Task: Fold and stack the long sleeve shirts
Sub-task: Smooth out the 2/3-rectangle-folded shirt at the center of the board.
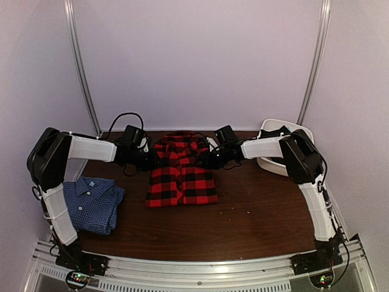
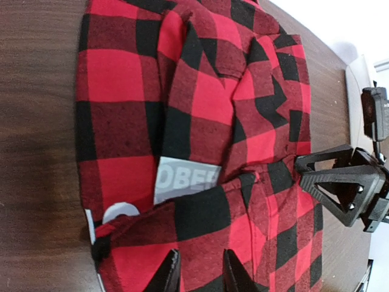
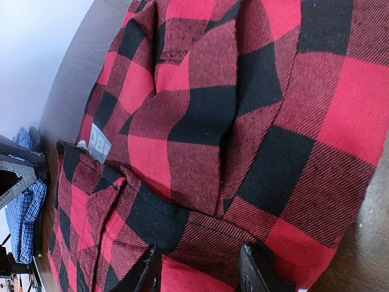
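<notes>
The red-and-black plaid shirt [image 1: 182,176] lies at the middle of the table, its upper part bunched into a raised fold. In the left wrist view the plaid shirt [image 2: 200,103] has a flap lying partly over its grey lettered label [image 2: 185,179]. My left gripper [image 1: 146,159] is at the shirt's left edge, its jaws [image 2: 202,274] partly open above the plaid cloth. My right gripper [image 1: 209,159] is at the right edge, its jaws [image 3: 200,271] wider, with a fold of the plaid shirt [image 3: 243,109] between them. The folded blue check shirt [image 1: 91,204] rests at the front left.
A white basin [image 1: 292,152] stands at the back right behind the right arm. Dark wooden tabletop [image 1: 255,213] shows in front of and to the right of the plaid shirt. Pale walls close in the back and both sides.
</notes>
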